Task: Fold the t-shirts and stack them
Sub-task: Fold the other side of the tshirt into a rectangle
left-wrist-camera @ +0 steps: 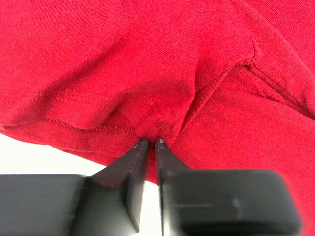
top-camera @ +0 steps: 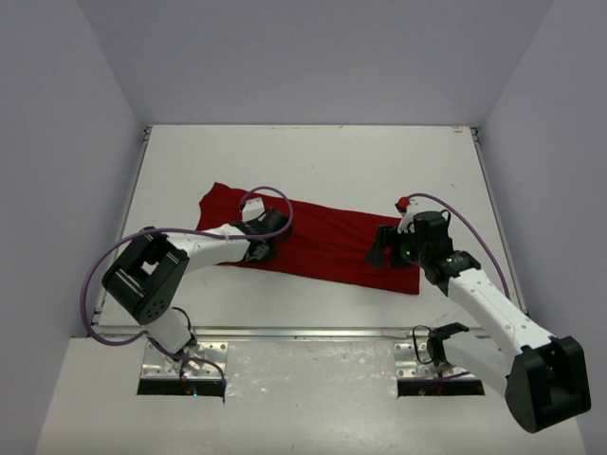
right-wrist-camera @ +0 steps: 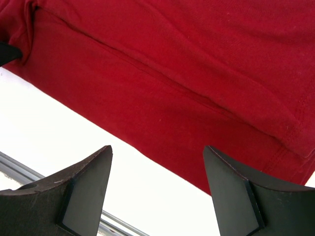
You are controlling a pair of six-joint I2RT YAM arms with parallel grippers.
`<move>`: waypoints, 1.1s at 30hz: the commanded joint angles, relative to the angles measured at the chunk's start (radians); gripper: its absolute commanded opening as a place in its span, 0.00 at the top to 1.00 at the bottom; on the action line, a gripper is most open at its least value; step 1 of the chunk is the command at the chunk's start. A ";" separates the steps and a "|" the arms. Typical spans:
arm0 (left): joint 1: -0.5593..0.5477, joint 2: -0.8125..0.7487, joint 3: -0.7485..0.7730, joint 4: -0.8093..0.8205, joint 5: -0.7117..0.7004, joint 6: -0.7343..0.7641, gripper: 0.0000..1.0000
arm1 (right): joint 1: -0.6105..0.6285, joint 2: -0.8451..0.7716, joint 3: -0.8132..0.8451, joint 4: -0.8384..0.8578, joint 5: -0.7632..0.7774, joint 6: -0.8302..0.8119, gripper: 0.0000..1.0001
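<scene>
T-shirt (top-camera: 327, 237), dark red and plain, lies flat in a long band across the middle of the white tabletop (top-camera: 313, 156). It runs from the far left down toward the near right, with its right end forming a squared corner close to the right arm.

The left tool (top-camera: 258, 251) sits low on the near edge of the shirt's left part. In the left wrist view, the left tool (left-wrist-camera: 151, 141) has its two black fingers (left-wrist-camera: 129, 172) drawn almost together, with only a thin slit between them. Their tips meet the stitched hem (left-wrist-camera: 74, 127). The cloth gathers into a small pucker right at the tips, with creases spreading away from it, so the tool looks pinched on the hem of the t-shirt (left-wrist-camera: 147, 64). Bare tabletop (left-wrist-camera: 34, 152) shows just under that edge.

The right tool (top-camera: 384, 248) hangs over the shirt's right end, near its front edge. In the right wrist view, the right tool (right-wrist-camera: 157, 191) stands spread wide with its fingers (right-wrist-camera: 83, 191) well apart. There is nothing between them, and they hover above the cloth's near edge without gripping it. The t-shirt (right-wrist-camera: 187, 73) fills the upper part of that view, with a long crease running across it. White tabletop (right-wrist-camera: 64, 128) lies below.

A purple cable (top-camera: 104, 275) loops from the left arm, and another runs along the right arm.
</scene>
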 commanded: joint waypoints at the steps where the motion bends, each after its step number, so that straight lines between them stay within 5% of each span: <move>1: -0.009 -0.022 0.016 0.028 -0.018 -0.009 0.94 | 0.004 -0.020 -0.002 0.027 -0.004 -0.012 0.25; 4: -0.009 -0.025 0.014 0.032 -0.015 -0.009 1.00 | 0.004 -0.018 -0.004 0.029 -0.004 -0.011 0.25; 29: -0.165 -0.027 -0.001 -0.006 -0.054 -0.175 0.99 | 0.006 -0.015 -0.004 0.029 -0.008 -0.011 0.25; 31: -0.173 -0.023 0.005 -0.028 -0.069 -0.181 0.83 | 0.004 -0.012 -0.005 0.030 -0.010 -0.009 0.25; 33: -0.173 -0.023 0.015 -0.052 -0.084 -0.195 0.37 | 0.004 -0.008 -0.004 0.033 -0.013 -0.008 0.25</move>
